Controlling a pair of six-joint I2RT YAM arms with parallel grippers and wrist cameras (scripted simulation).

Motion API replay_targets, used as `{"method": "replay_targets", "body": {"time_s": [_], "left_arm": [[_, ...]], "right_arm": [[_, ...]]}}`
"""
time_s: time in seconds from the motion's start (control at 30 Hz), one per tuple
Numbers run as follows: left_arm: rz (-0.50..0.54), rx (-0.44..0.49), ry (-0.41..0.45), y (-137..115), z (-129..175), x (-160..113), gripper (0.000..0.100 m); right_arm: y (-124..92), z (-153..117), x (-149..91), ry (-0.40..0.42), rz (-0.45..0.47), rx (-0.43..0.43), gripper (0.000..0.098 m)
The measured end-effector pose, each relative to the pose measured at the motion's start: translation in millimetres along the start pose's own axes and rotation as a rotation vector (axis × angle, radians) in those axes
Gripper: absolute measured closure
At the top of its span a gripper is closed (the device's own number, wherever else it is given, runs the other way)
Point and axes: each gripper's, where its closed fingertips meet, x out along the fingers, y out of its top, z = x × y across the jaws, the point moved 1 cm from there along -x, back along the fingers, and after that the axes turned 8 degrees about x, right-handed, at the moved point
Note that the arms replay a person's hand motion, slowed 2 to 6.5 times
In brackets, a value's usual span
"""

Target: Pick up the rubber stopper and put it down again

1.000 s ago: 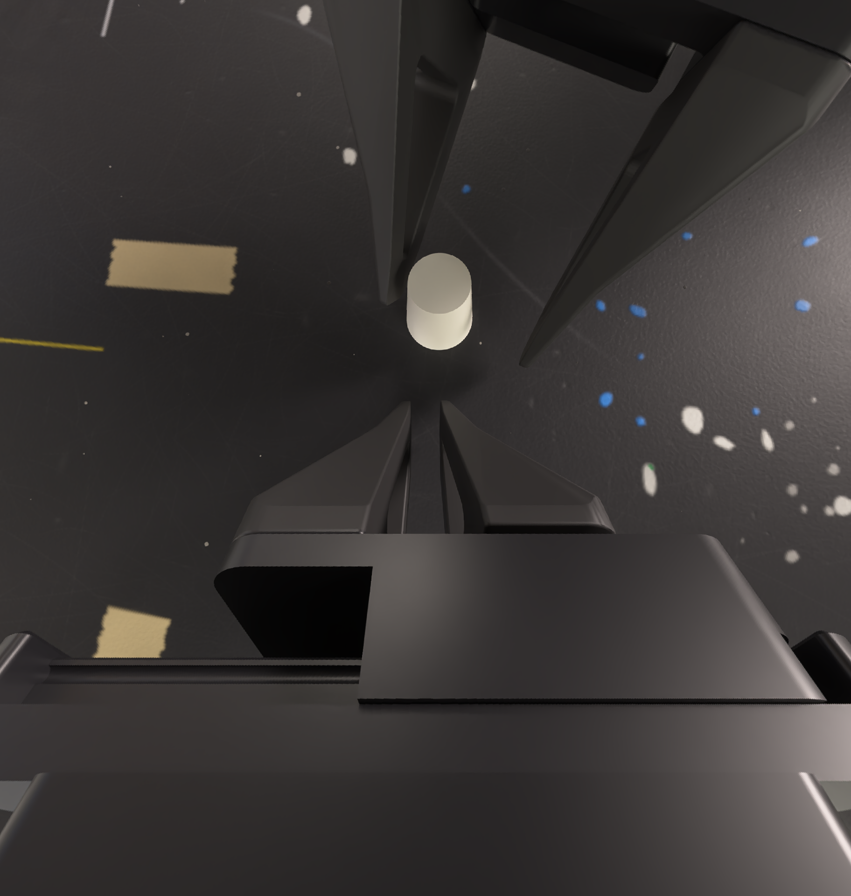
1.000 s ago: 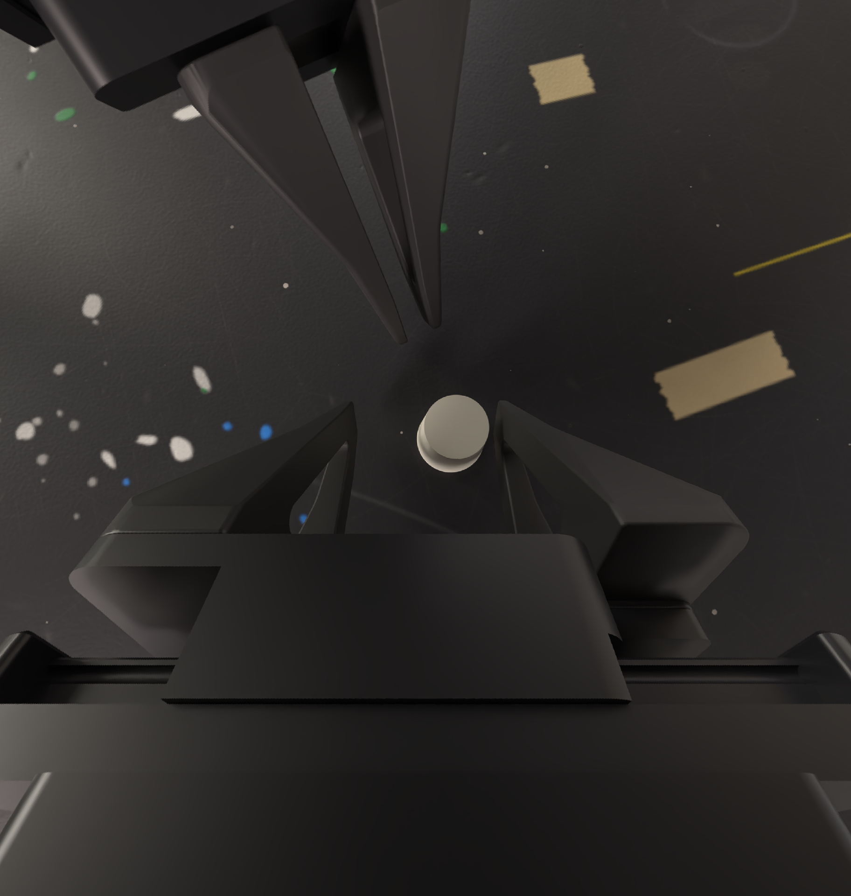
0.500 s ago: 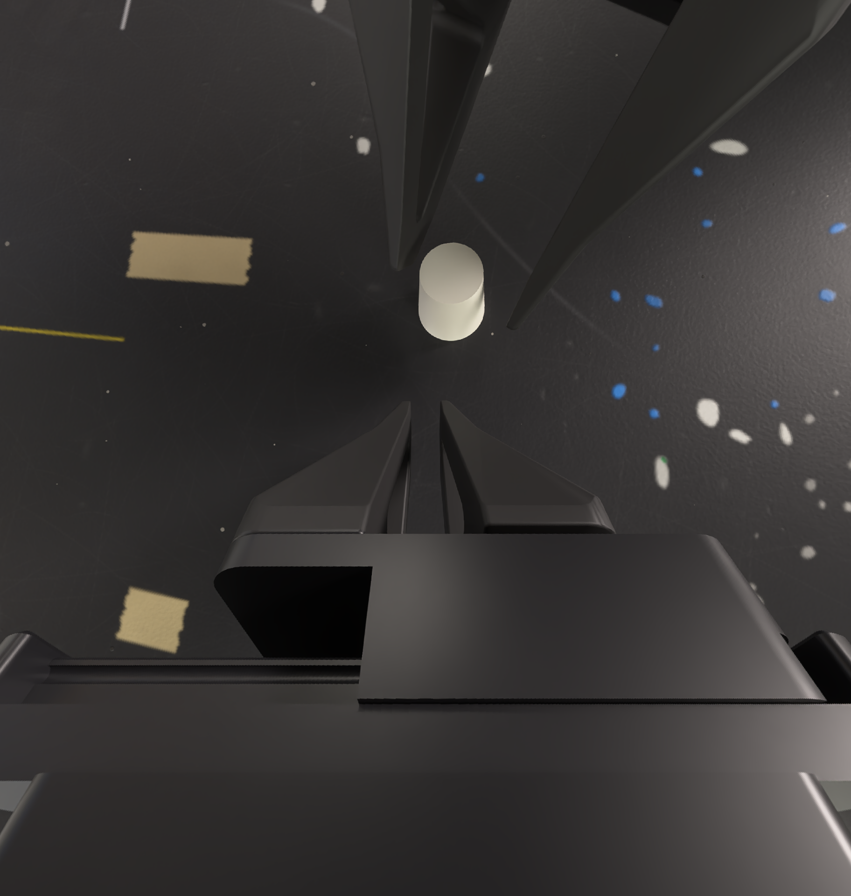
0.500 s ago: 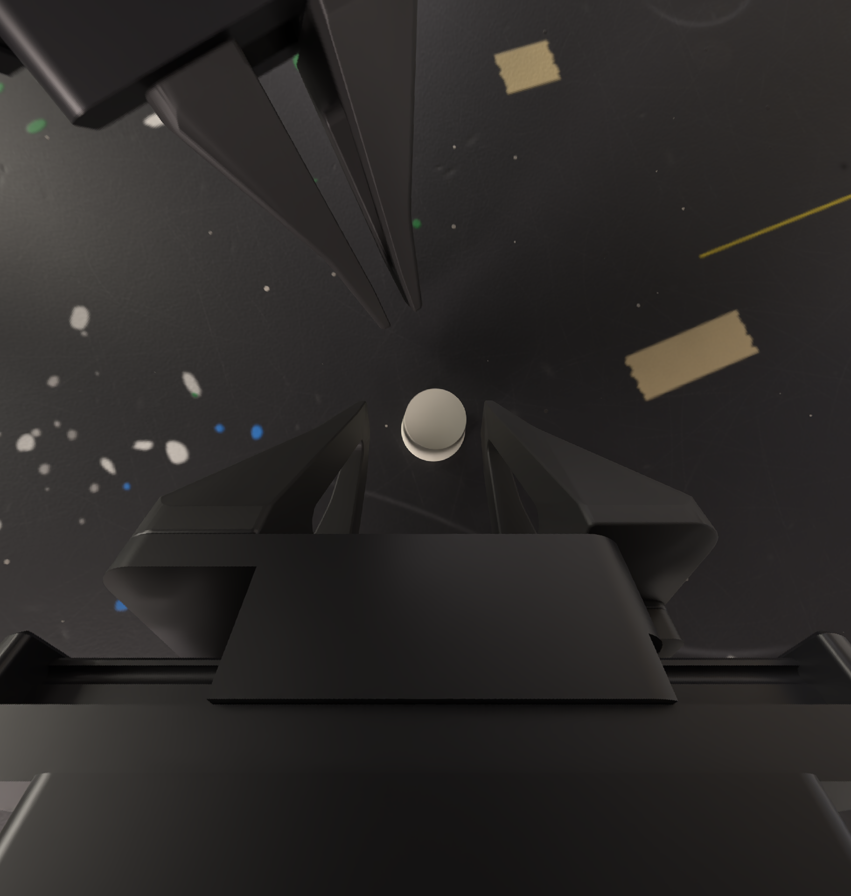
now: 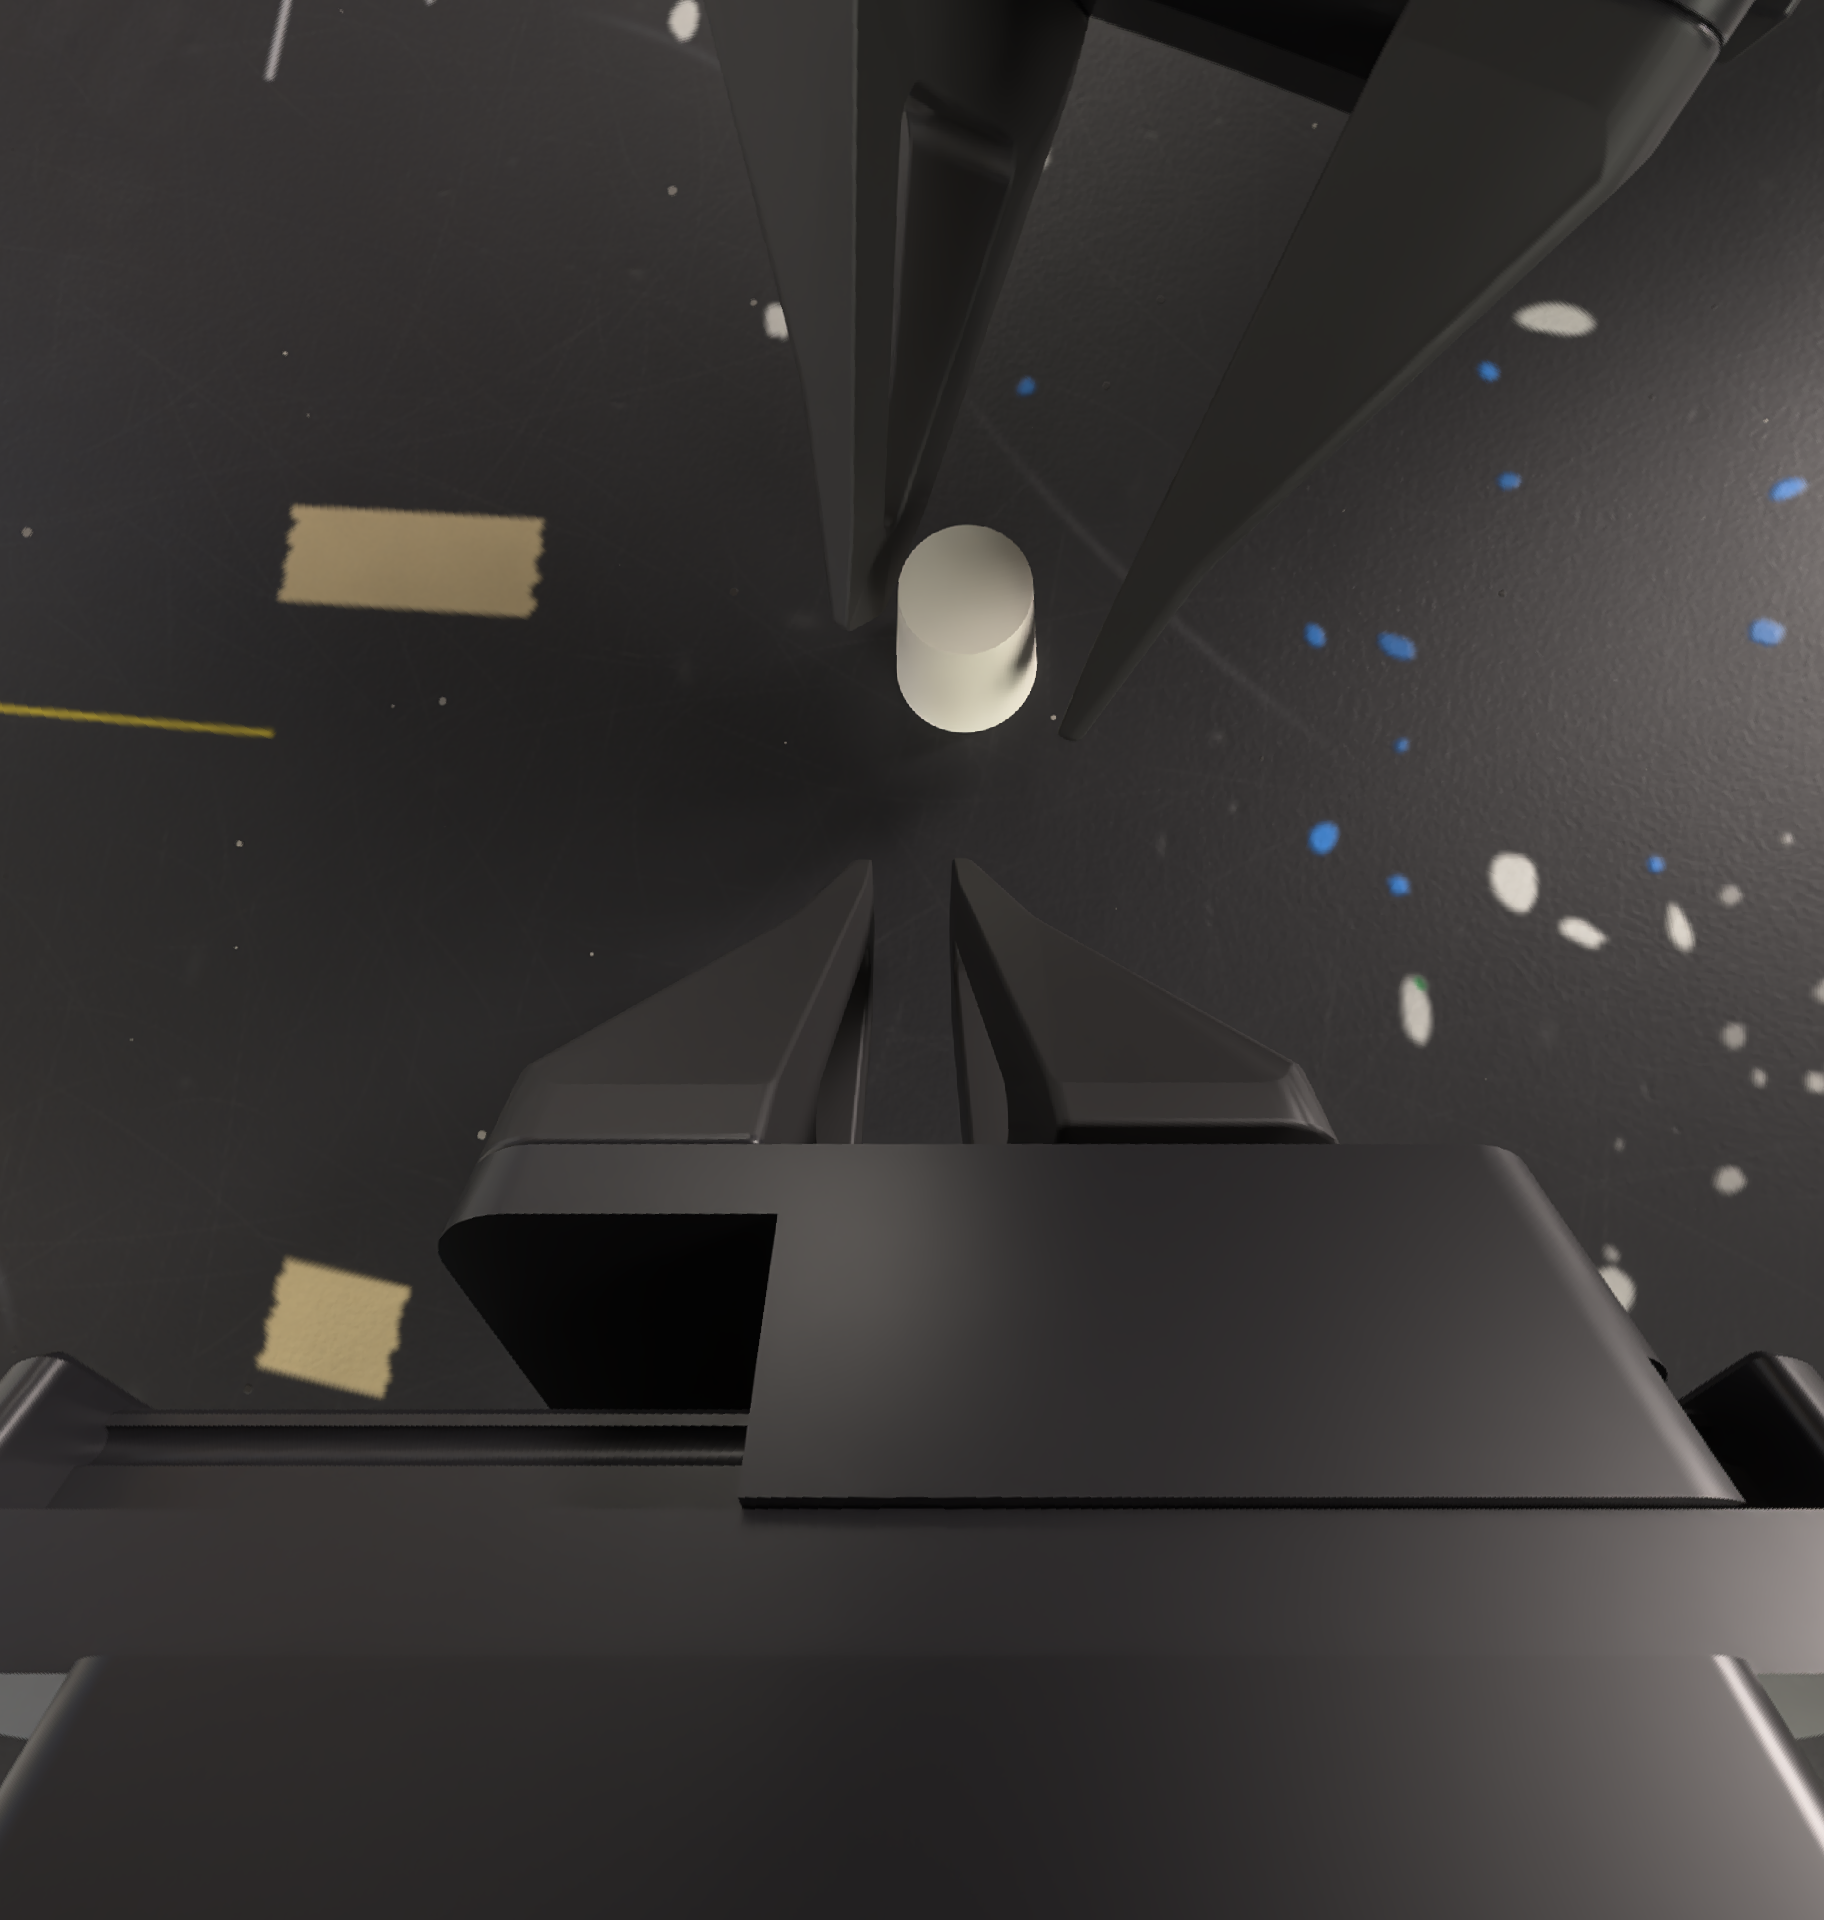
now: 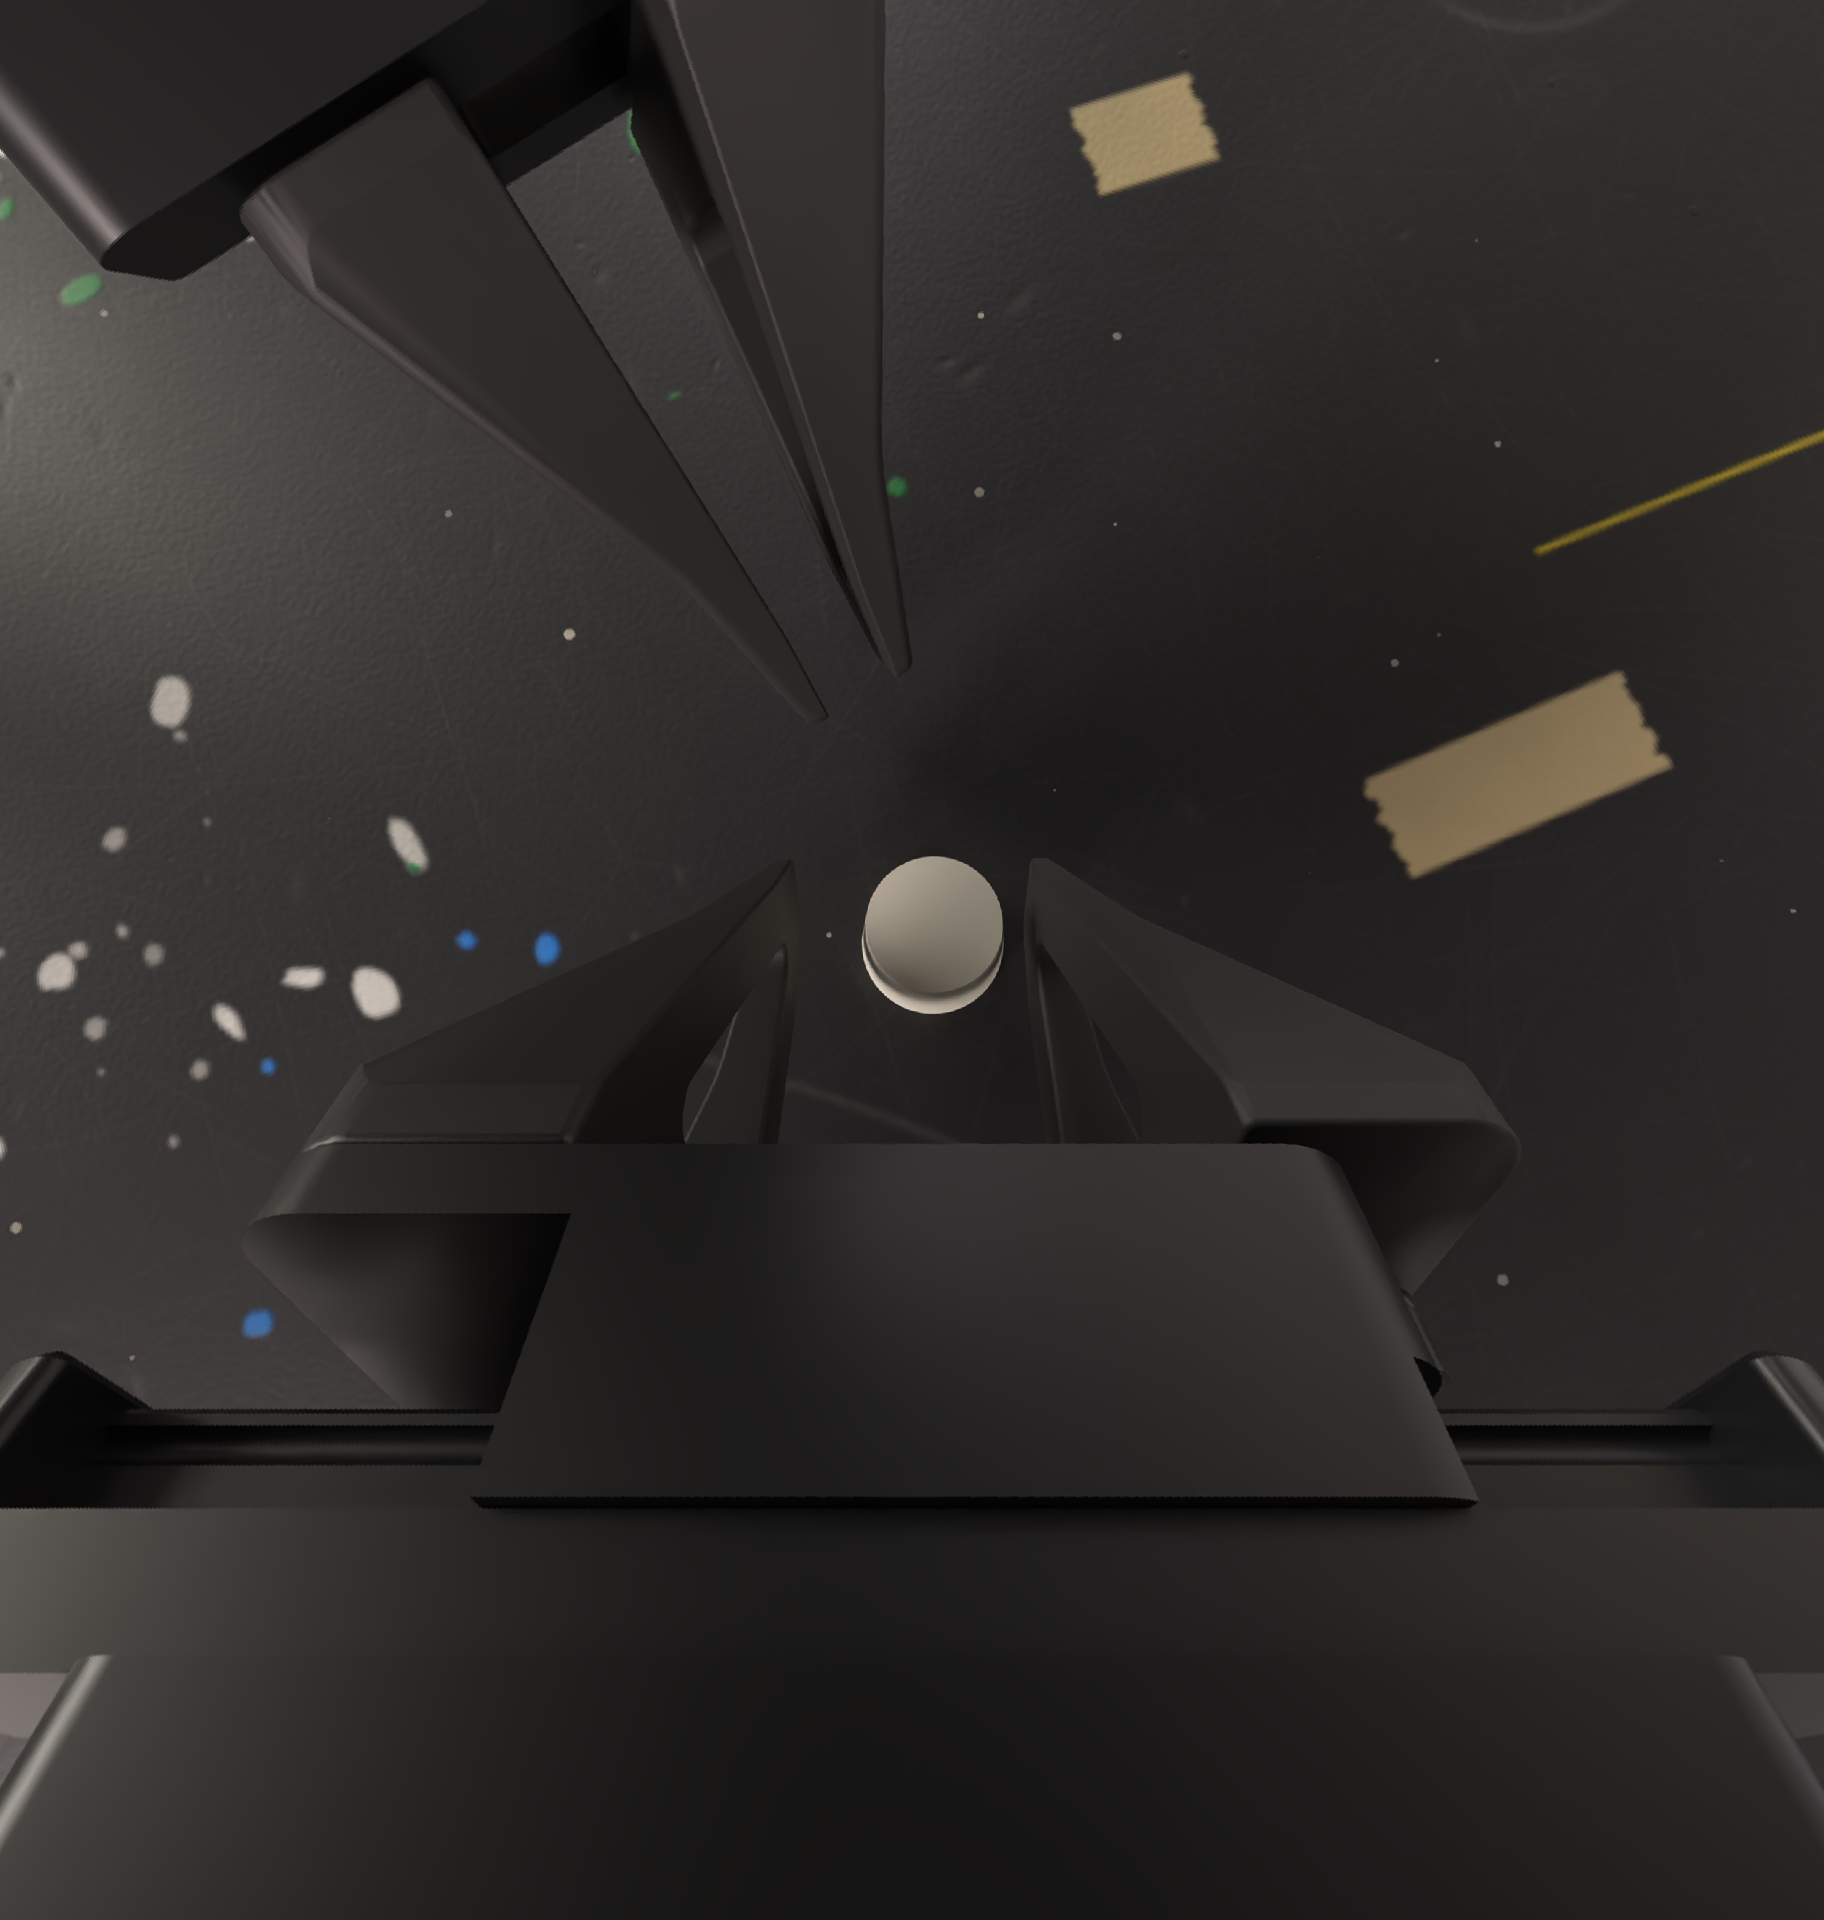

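Note:
The rubber stopper [image 6: 932, 930] is a small off-white plug standing upright on the dark table [image 6: 1199, 623]. My right gripper [image 6: 910, 864] is open, with one finger on each side of the stopper and a narrow gap on both sides. In the left wrist view the stopper [image 5: 965, 623] stands between the right gripper's fingers [image 5: 1251, 436], which reach in from the top. My left gripper [image 5: 913, 862] is barely open and empty, its tips a short way in front of the stopper. It also shows in the right wrist view [image 6: 856, 694], pointing at the stopper from the far side.
Tan tape strips [image 5: 411, 561] [image 5: 331, 1328] [image 6: 1516, 774] and a thin yellow line [image 5: 108, 719] mark the table. White and blue paint flecks [image 5: 1510, 883] spread to one side. The two grippers face each other closely over the stopper.
My right gripper's fingers have closed in from both sides and centred on the stopper. My left gripper stays barely open and has shifted only slightly.

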Motion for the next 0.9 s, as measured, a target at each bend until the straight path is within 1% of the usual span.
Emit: {"method": "replay_targets", "body": {"time_s": [0.3, 0.4, 0.5, 0.77, 0.9], "left_arm": [[0.034, -0.007, 0.005, 2.3, -2.5, -2.9, 0.085], [0.043, -0.005, 0.003, 3.1, -2.3, -3.1, 0.084], [0.051, 0.001, 0.0, 4.3, -1.6, -3.2, 0.083], [0.045, 0.021, 0.006, 2.8, -2.5, -2.5, 0.079], [0.041, 0.03, -0.001, 1.7, -0.5, -1.0, 0.079]], "right_arm": [[1.4, 2.8, 0.8, 0.02, 0.014, 0.017, 0.0671], [1.5, 4.3, 0.7, 0.022, 0.02, 0.018, 0.0701], [2.9, 5.1, 0.5, 0.024, 0.032, 0.014, 0.0753], [3.2, 4.7, 0.4, 0.032, 0.054, -0.019, 0.075], [3.1, 4.3, 0.2, 0.035, 0.056, -0.038, 0.075]]}}
